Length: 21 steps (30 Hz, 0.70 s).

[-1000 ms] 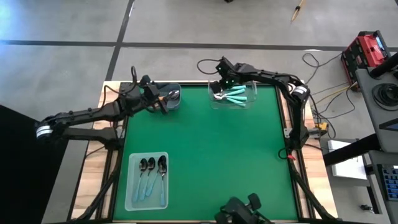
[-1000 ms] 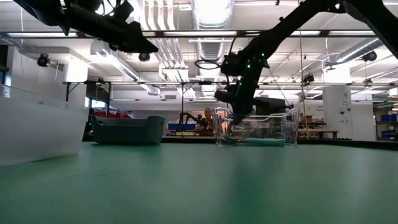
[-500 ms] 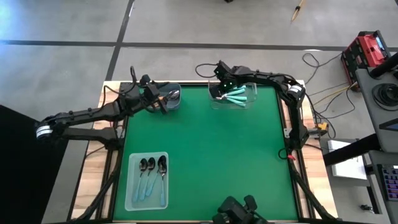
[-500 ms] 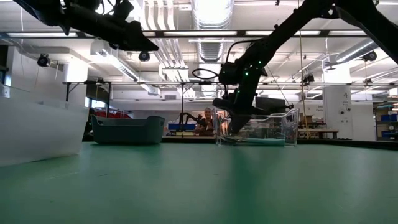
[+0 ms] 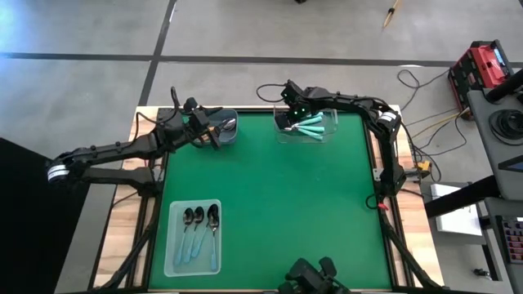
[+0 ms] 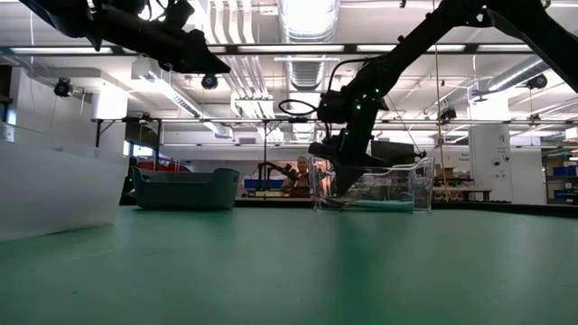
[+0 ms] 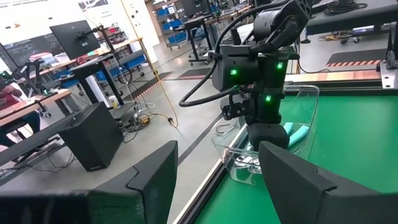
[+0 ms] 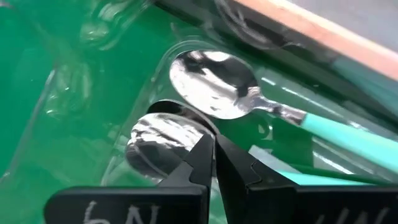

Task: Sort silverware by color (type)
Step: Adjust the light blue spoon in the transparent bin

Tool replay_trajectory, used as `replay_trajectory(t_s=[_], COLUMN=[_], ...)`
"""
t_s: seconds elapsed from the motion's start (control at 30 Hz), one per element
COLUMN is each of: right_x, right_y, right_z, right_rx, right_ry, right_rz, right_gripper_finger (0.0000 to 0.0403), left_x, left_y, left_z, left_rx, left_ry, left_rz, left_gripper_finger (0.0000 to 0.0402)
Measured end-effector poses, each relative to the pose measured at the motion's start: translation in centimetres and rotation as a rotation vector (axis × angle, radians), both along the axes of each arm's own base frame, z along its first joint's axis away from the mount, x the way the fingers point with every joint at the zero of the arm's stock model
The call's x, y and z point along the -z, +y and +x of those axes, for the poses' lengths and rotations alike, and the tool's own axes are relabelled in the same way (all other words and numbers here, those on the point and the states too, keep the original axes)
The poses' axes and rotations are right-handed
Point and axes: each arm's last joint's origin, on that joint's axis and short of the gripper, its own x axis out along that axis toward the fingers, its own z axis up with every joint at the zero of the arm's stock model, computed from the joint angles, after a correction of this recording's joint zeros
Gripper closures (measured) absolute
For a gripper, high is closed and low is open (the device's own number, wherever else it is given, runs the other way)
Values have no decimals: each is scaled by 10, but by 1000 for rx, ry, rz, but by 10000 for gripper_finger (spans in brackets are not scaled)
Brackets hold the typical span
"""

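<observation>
A clear container (image 5: 330,116) at the table's far edge holds several teal-handled spoons (image 5: 311,126). My right gripper (image 8: 213,152) reaches down into it, shut, its tips over two silver spoon bowls (image 8: 163,140); nothing shows between its fingers. My left gripper (image 7: 217,180) hangs level and open over a grey bin (image 5: 222,135) at the far left, holding nothing. A spoon with a silver bowl (image 5: 230,124) lies in that bin. Four dark-bowled spoons with light-blue handles (image 5: 200,219) lie in a clear tray (image 5: 172,261) near the front left. My right gripper comes slanting down from above with its fingers shut, tips (image 8: 202,155) at the edge of one spoon's silver bowl (image 8: 155,143) on the container's floor. I cannot tell whether they touch that bowl.
The green mat (image 5: 278,204) lies bare between the three containers. In the low view the clear container (image 6: 397,181) and grey bin (image 6: 185,188) stand at the far edge, and the tray's wall (image 6: 45,190) rises close at the left. A person sits far off beyond the table.
My right gripper has sunk into the clear container and gone a little toward the table's near edge, staying shut; over the last half second it has kept still.
</observation>
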Motion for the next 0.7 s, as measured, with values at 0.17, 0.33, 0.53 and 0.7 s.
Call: replay_trajectory(t_s=[0.17,0.33,0.53,0.7], right_x=[0,2,4,4], right_y=[1,4,7,7], right_z=[1,-3,-7,-7], right_rx=[-8,12,18,12], right_ry=[-11,25,70,75], right_rz=[17,55,87,82], right_gripper_finger=[394,394,394,394], left_x=[0,0,0,0], left_y=[0,0,0,0], left_z=[0,0,0,0], left_rx=[0,0,0,0], left_ry=[0,1,1,1], left_rz=[0,0,0,0], left_gripper_finger=[194,194,194,194])
